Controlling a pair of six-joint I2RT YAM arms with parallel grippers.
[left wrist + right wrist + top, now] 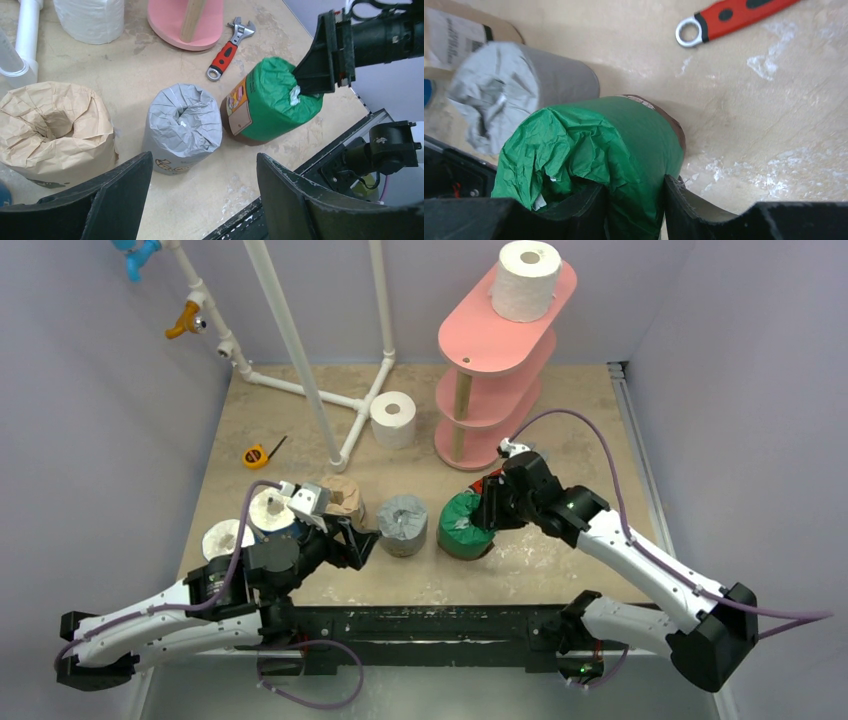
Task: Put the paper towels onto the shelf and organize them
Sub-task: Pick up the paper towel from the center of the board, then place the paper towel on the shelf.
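The green-wrapped paper towel roll [462,525] [270,100] [624,135] leans on the table near the front. My right gripper [490,508] [634,200] is shut on its wall, one finger in the core and one outside. A grey roll [402,524] [182,127] and a tan roll [343,496] [52,130] stand to its left. My left gripper [365,545] [200,200] hangs open and empty just to the left of the grey roll. The pink shelf [480,340] stands at the back right with a white roll [527,280] on its top board.
Another white roll [393,418] stands beside the white pipe frame [310,360]. A blue-wrapped roll [272,512] and a white roll [228,538] sit behind my left arm. A red-handled wrench [229,49] [734,15] lies near the shelf's base. A yellow tape measure [256,455] lies at the left.
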